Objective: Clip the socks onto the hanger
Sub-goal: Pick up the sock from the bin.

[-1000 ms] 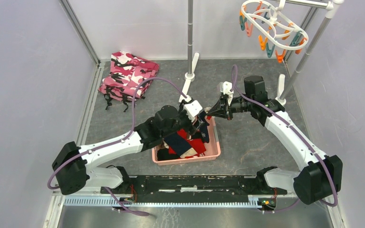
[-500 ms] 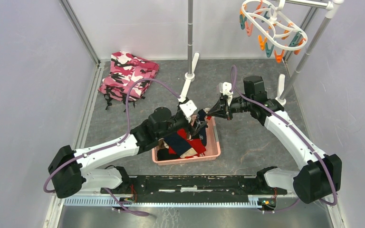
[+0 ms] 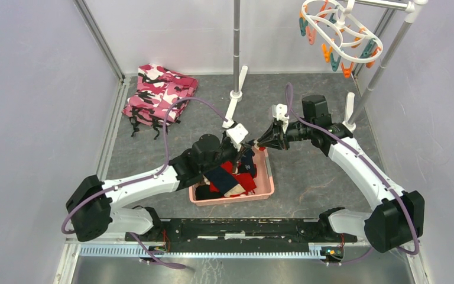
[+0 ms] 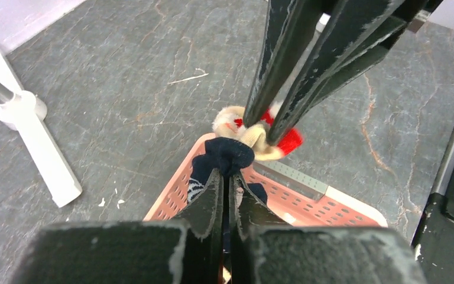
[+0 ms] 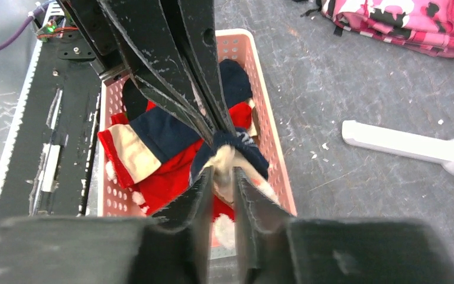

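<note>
- Pinching the navy sock (image 4: pixel 227 155) at a bunched fold, the left gripper (image 4: pixel 226 174) has its jaws closed tight on the cloth, just above the far end of the pink basket (image 4: pixel 354 206).
- The right gripper (image 4: pixel 259 131) meets it nose to nose from the opposite side. Its jaws stand at a narrow gap with the beige-and-red part of the same sock (image 4: pixel 224 122) clamped between them.
- Both grippers hold the same sock. Its navy part is bunched against the beige part, and both are lifted a little over the basket's far rim.
- The right wrist view shows the navy cloth hanging down from the left jaws, with white marks on it, and pale fabric filling the gap between the right jaws.
- The other socks (image 5: pixel 153 139) lie heaped inside the basket: navy with a beige band, red, and something dark beneath.
- The basket sits on the grey tabletop (image 3: pixel 313 177), between the two arms and close to their bases.
- The hanger (image 3: pixel 341 29), a white oval ring with orange and teal clips dangling, hangs from the rack pole (image 3: pixel 384 62) at the far right corner. It is high up and well apart from both grippers.
- A folded pink camouflage cloth (image 3: pixel 156 94) rests at the far left of the tabletop.
- The white foot (image 4: pixel 41 154) of the centre pole lies beyond the basket.
</note>
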Robot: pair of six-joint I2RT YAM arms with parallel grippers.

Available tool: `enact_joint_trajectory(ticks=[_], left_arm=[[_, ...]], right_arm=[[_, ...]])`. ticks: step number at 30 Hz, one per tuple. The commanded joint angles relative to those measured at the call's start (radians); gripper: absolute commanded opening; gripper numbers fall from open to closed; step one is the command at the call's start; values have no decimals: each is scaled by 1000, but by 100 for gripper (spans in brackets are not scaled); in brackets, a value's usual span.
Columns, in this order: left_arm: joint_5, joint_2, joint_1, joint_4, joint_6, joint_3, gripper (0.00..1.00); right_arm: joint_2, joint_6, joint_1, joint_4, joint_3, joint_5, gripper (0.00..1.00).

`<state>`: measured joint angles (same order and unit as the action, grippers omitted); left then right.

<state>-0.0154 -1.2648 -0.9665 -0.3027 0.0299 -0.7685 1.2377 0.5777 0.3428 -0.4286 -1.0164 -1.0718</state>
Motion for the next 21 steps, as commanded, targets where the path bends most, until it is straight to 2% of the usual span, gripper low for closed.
enact_joint_trajectory(ticks=[1,3,6,8,10,14,17,21], left_arm=[[-25,70,27,-2,-61,38,2],[96,94,93,-5,-175,52,2],[368,107,251,-69,-468,94,2],[503,101,333,-151,-621,132,2],[576,89,360,-221,-708,157,2],[629,60,360,-340,-825,176,2],[656,42,361,-412,-884,179,2],[670,24,359,-511,-945,194,2]], right_arm=[[7,74,-3,-32,-11,17,36],[6,138,-2,-86,-41,69,53],[-14,245,-10,-170,-74,108,72],[-44,292,-14,-179,-60,93,81],[-70,322,-16,-164,-27,50,87],[-69,263,-10,-69,30,-11,89],[-63,154,-2,60,71,56,88],[-54,70,1,143,100,99,85]])
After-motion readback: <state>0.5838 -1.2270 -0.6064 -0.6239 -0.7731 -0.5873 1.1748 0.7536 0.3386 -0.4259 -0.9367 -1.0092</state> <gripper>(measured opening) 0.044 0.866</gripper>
